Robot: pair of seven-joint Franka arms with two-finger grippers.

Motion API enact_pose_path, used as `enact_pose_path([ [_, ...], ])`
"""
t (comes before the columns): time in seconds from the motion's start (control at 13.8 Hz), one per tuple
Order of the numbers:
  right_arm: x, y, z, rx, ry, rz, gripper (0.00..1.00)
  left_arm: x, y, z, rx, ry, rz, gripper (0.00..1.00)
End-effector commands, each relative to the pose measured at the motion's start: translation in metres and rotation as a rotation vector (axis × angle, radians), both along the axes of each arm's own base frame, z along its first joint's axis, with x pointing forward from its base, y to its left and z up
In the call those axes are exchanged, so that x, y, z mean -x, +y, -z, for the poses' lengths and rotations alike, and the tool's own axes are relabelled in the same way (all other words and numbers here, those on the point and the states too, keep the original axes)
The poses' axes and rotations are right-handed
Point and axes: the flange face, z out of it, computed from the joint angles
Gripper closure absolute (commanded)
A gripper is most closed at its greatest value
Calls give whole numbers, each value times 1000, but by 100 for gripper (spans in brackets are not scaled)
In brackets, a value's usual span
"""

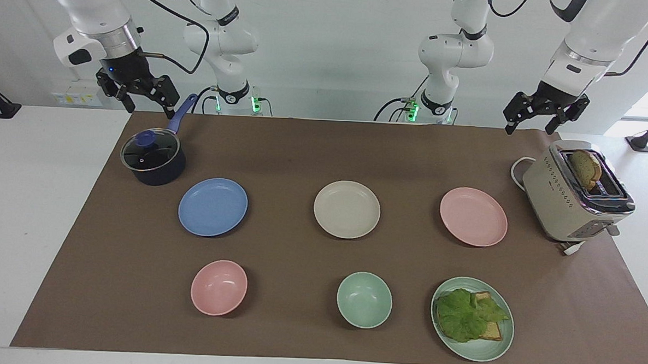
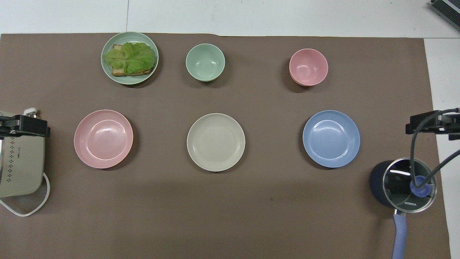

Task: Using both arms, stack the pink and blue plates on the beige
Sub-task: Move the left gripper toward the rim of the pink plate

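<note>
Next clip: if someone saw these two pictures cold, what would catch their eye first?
Probably the row of three same-sized plates across the middle of the brown mat: the beige plate in the centre, the blue plate toward the right arm's end and the pink plate toward the left arm's end, all apart and unstacked. Next, the two raised arms: the right gripper open over the lidded saucepan, the left gripper open over the toaster.

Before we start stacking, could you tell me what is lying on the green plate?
On the green plate a lettuce leaf lies over bread; only the bread's edges show, so anything under the leaf is hidden.
</note>
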Motion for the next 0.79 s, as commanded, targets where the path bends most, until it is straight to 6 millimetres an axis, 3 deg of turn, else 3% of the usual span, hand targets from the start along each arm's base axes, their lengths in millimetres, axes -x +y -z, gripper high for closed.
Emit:
enact_pose_path([
  [0.0,1,0,-3,-2,-3,-16,0,8,0,-9,6,1,14,0],
  [0.29,1,-1,-3,-2,-3,-14,0,9,5,0,5,16,-1,0],
  [0.72,1,0,-3,-2,-3,-16,0,-2,11,92,9,50,-10,0],
])
